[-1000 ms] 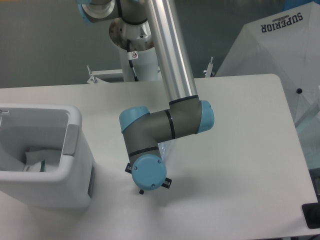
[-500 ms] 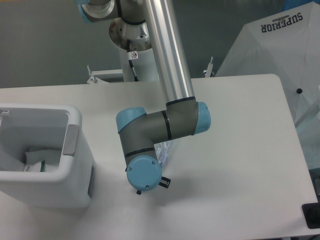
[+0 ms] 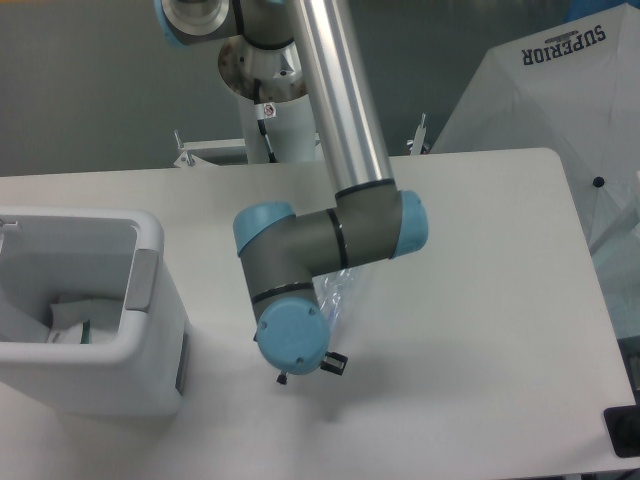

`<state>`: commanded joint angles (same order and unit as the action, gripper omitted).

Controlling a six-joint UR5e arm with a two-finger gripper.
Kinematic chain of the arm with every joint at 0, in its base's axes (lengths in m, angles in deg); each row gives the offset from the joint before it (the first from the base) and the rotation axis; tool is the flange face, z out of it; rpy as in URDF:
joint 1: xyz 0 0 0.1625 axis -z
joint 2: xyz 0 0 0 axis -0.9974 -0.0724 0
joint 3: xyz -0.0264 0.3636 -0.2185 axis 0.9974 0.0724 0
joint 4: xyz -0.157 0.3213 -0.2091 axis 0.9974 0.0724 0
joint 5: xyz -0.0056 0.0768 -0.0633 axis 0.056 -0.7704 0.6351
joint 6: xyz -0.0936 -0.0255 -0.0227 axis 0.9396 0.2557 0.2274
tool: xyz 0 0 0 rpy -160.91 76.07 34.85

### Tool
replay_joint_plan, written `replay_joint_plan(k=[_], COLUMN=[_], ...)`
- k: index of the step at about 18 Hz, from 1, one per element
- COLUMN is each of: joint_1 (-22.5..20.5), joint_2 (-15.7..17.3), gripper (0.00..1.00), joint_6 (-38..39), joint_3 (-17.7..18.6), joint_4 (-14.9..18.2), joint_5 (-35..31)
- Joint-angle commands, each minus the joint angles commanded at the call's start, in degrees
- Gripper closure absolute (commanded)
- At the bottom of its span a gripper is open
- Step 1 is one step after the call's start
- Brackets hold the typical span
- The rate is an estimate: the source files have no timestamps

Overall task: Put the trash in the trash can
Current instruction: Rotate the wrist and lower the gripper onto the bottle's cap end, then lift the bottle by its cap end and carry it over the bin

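Clear bluish plastic, that's the bottle (image 3: 336, 292) poking out from under my wrist. My own arm hides my gripper, so can't tell if I've got it. Packet (image 3: 75, 322) sits inside the trash can (image 3: 150, 300). I'd lift slowly, then swing left over the rim.

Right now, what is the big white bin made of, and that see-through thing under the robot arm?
The trash can looks like smooth moulded plastic: white walls, rounded corners, thick rim, soft sheen. The plastic bottle seems to be thin clear plastic with a bluish tint; the table shows through it and it glints. Most of it is hidden by the arm, so that is a guess.
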<state>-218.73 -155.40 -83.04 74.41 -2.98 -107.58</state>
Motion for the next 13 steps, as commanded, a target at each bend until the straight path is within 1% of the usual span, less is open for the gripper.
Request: replay_joint_plan(k=[4, 8, 9, 13], joint_1=[-2.55, -4.66, -5.28, -6.51], joint_2=[3.78, 5.89, 6.68, 9.76], gripper=[0.91, 0.91, 0.91, 0.91], joint_6=[-2.03, -2.03, -1.94, -1.06], joint_3=[-1.41, -4.92, -5.27, -5.45], joint_4=[-0.26, -0.53, -1.4, -7.55], joint_5=[5.89, 12.74, 14.85, 24.16])
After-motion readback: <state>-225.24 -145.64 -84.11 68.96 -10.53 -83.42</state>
